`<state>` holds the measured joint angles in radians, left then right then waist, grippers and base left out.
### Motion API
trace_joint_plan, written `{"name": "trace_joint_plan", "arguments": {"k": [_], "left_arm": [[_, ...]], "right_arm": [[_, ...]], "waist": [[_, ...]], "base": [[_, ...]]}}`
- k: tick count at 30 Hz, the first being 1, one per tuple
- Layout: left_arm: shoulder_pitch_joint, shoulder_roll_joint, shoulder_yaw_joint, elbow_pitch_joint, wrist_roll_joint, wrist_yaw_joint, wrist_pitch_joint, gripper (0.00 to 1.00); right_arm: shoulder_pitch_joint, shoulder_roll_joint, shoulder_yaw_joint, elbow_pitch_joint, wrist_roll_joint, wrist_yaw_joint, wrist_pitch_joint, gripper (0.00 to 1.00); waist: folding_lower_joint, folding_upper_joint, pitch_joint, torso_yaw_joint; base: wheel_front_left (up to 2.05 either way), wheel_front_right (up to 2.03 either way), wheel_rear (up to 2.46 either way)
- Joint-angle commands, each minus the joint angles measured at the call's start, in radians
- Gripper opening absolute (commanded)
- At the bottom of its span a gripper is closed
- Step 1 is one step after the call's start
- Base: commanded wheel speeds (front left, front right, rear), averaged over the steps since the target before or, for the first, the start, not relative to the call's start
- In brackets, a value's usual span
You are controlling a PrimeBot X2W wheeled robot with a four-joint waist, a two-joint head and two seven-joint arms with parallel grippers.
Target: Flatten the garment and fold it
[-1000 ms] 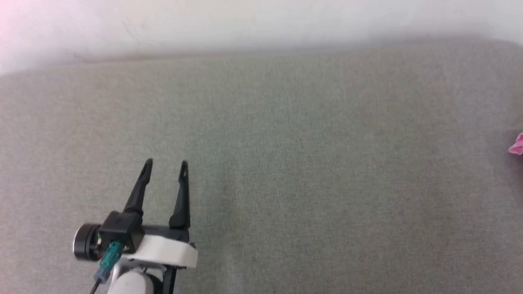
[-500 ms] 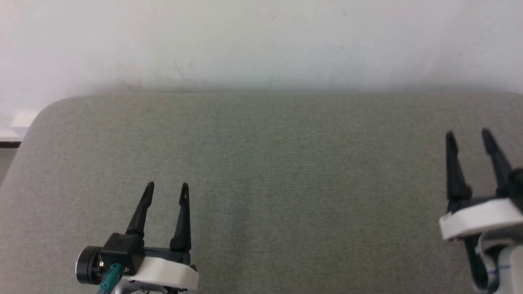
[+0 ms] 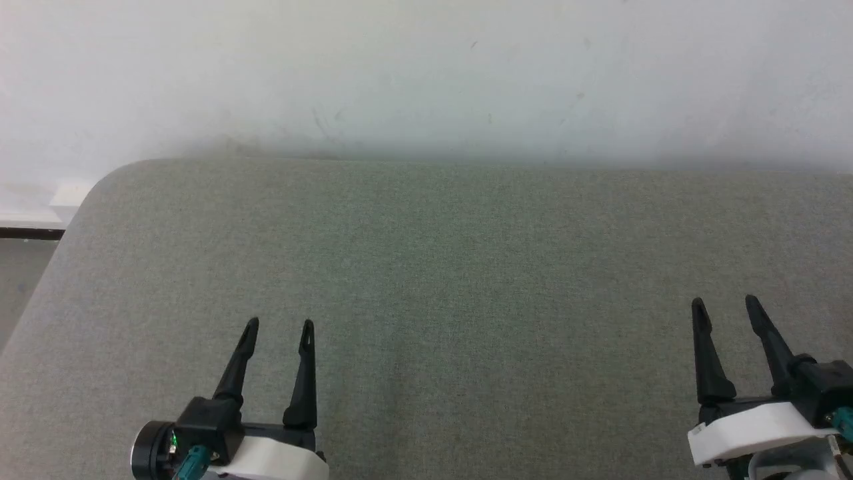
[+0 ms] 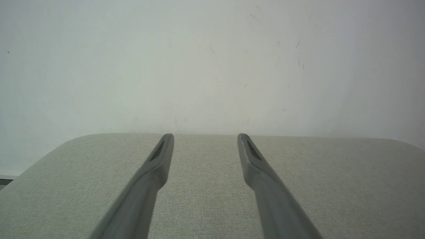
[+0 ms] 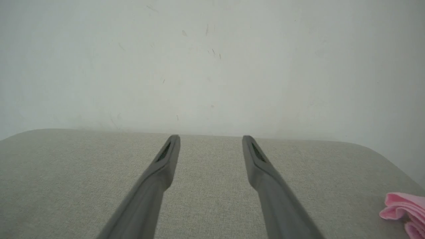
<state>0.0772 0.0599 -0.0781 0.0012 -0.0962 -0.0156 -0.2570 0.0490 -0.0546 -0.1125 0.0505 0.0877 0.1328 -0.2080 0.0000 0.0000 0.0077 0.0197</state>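
Garment (image 5: pixel 405 212) apart, right of right fingers (image 5: pixel 264 179)

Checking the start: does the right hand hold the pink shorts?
No, the open right hand is empty; the shorts lie apart beside it.

The garment (image 5: pixel 405 212), pink and bunched, lies at the grey surface's (image 5: pixel 212 186) edge.

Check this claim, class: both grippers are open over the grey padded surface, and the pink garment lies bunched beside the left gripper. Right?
Wrong side. The garment lies bunched beside the right gripper, not the left gripper; the right wrist view shows it at its lower right corner. Both grippers are indeed open over the grey padded surface.
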Motion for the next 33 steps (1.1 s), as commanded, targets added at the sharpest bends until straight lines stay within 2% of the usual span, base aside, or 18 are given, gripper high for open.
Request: {"name": "trace_joint_plan", "arguments": {"k": [1,9,10,33], "left_arm": [[0.007,-0.003,-0.002,0.004,0.007,0.004,-0.005,1.0],[0.004,-0.004,-0.003,0.018,0.0,0.001,-0.005,1.0],[0.0,-0.001,-0.002,0.016,0.0,0.0,0.0,0.0],[-0.012,-0.002,0.011,0.013,0.014,0.002,0.041,0.0]], "right_arm": [[0.007,0.004,0.006,0.004,0.005,-0.002,-0.01,1.0],[0.006,0.004,0.016,0.005,0.01,-0.002,-0.013,1.0],[0.0,0.0,0.017,0.003,0.003,0.0,-0.006,0.0],[-0.008,0.0,0.031,-0.006,-0.011,0.0,0.029,0.0]], "waist": [[0.0,0.0,0.0,-0.001],[0.0,0.0,-0.003,0.0],[0.0001,0.0,-0.003,0.0],[0.0001,0.0,-0.004,-0.003]], "base": [[0.0,0.0,0.0],[0.0,0.0,0.0],[0.0,0.0,0.0],[0.0,0.0,0.0]]}}
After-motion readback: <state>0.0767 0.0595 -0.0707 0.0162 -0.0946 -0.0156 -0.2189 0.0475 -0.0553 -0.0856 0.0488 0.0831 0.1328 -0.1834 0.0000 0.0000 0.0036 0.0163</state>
